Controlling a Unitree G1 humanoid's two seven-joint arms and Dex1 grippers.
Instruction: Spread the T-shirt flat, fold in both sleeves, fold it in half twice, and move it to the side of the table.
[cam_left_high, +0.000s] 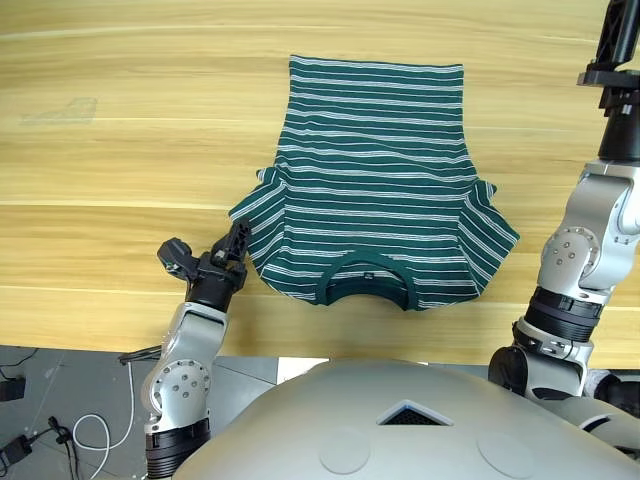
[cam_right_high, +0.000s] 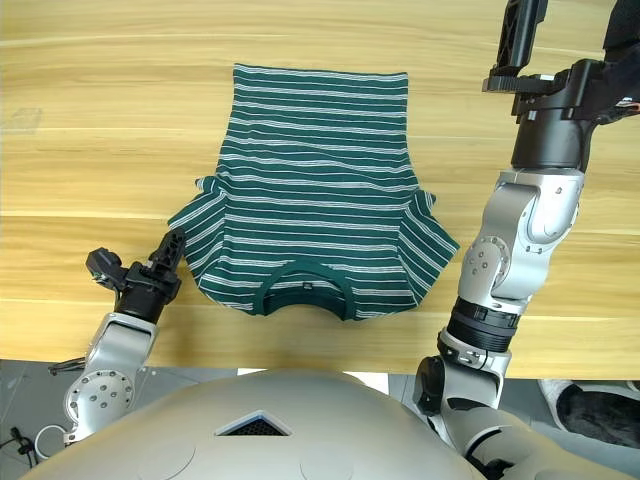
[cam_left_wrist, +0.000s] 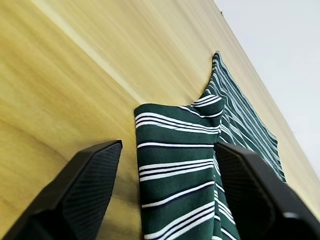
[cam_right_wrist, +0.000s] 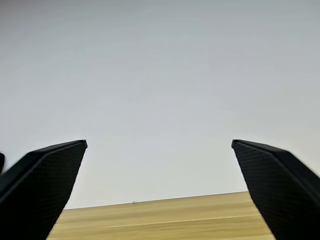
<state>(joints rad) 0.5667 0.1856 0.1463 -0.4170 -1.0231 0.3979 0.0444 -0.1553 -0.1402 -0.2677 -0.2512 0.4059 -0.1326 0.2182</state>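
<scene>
Green striped T-shirt (cam_left_high: 370, 180) spread on the wooden table (cam_left_high: 120, 150), collar (cam_left_high: 365, 282) at 6 o'clock by the near edge, hem at 12 o'clock, both short sleeves out to the sides and a little rumpled. Left gripper (cam_left_high: 208, 248) at about 8 o'clock from the shirt, low over the table, part open. From the left wrist view, the end of the left sleeve (cam_left_wrist: 175, 150) between the two fingers (cam_left_wrist: 90, 175); contact with the cloth impossible to judge. Right gripper (cam_right_wrist: 159, 145) at about 2 o'clock from the shirt, raised high and well apart from it, spread wide with nothing between the fingers.
</scene>
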